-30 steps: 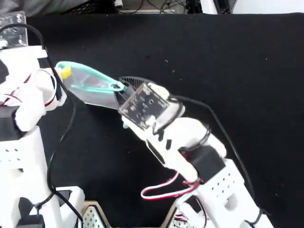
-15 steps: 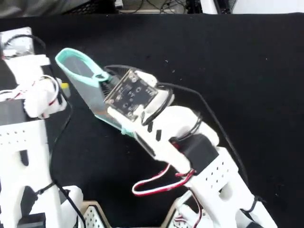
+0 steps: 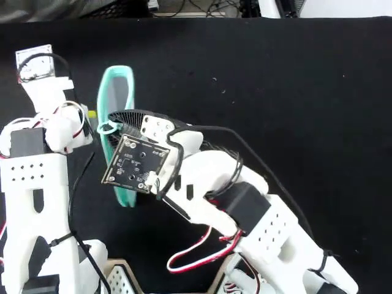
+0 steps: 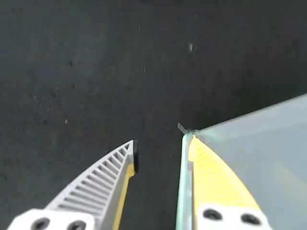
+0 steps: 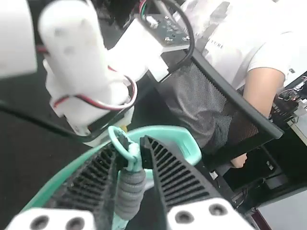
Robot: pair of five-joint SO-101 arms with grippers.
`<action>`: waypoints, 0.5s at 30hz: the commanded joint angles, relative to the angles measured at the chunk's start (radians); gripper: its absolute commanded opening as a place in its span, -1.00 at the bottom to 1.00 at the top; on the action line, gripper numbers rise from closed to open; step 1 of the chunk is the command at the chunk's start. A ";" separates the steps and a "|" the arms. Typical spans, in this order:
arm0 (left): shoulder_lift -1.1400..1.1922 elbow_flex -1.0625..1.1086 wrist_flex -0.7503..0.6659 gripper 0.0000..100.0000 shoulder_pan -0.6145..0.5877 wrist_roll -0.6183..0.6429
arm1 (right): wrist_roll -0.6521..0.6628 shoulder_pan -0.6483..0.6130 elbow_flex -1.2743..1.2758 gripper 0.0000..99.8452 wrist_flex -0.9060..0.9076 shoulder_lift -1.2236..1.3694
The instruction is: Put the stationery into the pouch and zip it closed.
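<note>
The pouch (image 3: 116,86), clear with a mint-green rim, is lifted off the black table and runs lengthwise between the two arms. My right gripper (image 3: 115,121) has black ribbed fingers and is shut on the mint zipper pull (image 3: 107,128). The right wrist view shows that pull (image 5: 120,139) and its grey ridged cord pinched in the right gripper (image 5: 135,155), with the pouch rim (image 5: 184,141) behind. My left gripper (image 3: 92,114) sits beside the pouch. In its own view the left gripper (image 4: 158,143) is open over bare table, the clear pouch wall (image 4: 259,143) lying against one yellow-lined finger. Stationery cannot be made out.
The black table (image 3: 306,92) has free room on its right half and far side. Both arms' white bases and a perforated plate (image 3: 122,278) crowd the near edge. Red and white cables (image 3: 196,248) hang under the right arm.
The right arm swung left, pulling the zipper pull and turning the pouch from lying slantwise to lengthwise. The left gripper, at the pouch's end a second ago, moved down beside it.
</note>
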 commanded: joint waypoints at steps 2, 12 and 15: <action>-0.017 -0.165 0.164 -0.61 -0.056 -0.104 | 0.032 0.018 -0.010 -0.98 -0.031 -0.001; -0.359 -0.237 0.334 -0.61 0.081 -0.199 | 0.018 0.120 -0.042 -0.98 -0.127 0.073; -0.480 -0.130 0.262 -0.61 0.185 -0.181 | -0.046 0.144 -0.064 -0.98 -0.127 0.114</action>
